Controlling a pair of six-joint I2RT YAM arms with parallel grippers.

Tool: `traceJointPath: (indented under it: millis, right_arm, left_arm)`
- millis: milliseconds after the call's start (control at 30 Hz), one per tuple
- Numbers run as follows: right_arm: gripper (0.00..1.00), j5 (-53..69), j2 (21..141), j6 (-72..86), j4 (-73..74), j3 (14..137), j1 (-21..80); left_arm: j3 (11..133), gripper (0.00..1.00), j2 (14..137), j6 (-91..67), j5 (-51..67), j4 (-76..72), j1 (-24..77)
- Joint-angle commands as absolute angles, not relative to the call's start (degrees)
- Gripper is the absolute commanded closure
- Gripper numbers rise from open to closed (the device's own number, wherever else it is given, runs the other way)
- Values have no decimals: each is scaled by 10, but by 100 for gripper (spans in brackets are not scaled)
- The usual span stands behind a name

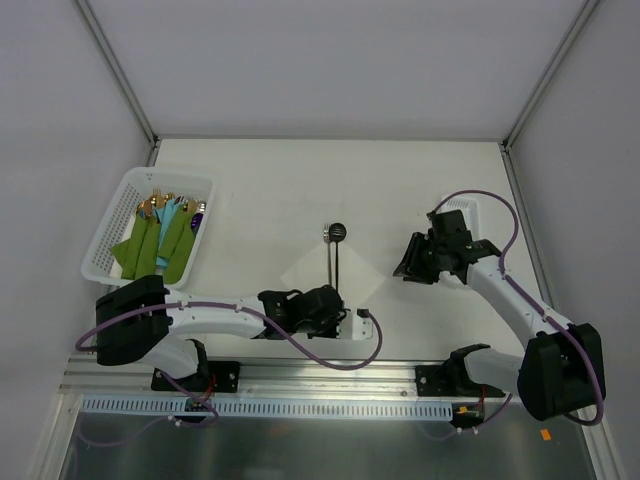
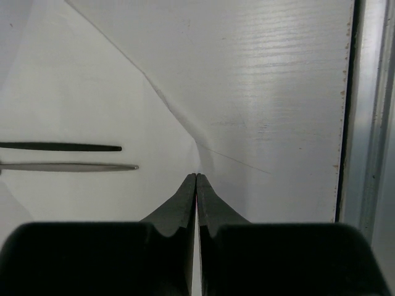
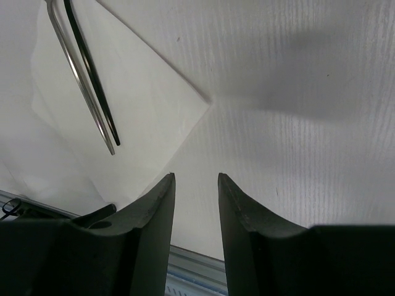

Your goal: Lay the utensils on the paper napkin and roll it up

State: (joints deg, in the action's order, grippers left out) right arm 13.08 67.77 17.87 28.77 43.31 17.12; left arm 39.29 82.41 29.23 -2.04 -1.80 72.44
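The paper napkin (image 1: 305, 275) lies on the tabletop (image 1: 250, 190), turned like a diamond. The utensils (image 1: 333, 262) lie side by side on it, down the middle. The left tool (image 2: 196, 176) is at the napkin's near corner, squeezed tight on the paper. The right tool (image 3: 196, 180) is a little open and holds nothing. It is off to the napkin's right side.

1. The left arm (image 1: 215, 318) is laid low along the near edge of the worktop (image 1: 300, 180), stretched towards the right.
2. The left end effector (image 2: 196, 177) is closed, its fingers pinched on a corner of the paper napkin (image 2: 80, 111).
3. The right arm (image 1: 505, 295) is bent and reached forward and inward.
4. The right end effector (image 3: 196, 177) is held over the worktop, fingers parted.
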Motion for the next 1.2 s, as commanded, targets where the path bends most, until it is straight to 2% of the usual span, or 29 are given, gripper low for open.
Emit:
traceJointPath:
  millis: [0, 267, 500, 633, 867, 1167]
  right_arm:
    - [63, 146, 666, 167, 281, 438, 167]
    - [59, 150, 649, 160, 281, 430, 166]
    - [60, 170, 646, 158, 272, 408, 166]
    - [65, 197, 648, 170, 247, 389, 167]
    - [83, 267, 654, 235, 132, 331, 184]
    - [85, 276, 697, 335, -20, 288, 256]
  left_arm:
    - [437, 100, 802, 263, 32, 25, 732]
    - [481, 100, 827, 254, 56, 49, 689]
    - [528, 100, 877, 285, 92, 47, 593]
    - [545, 100, 913, 301, 101, 40, 559]
    - [559, 100, 954, 316, 98, 16, 549]
    - [569, 98, 969, 309, 98, 3, 548]
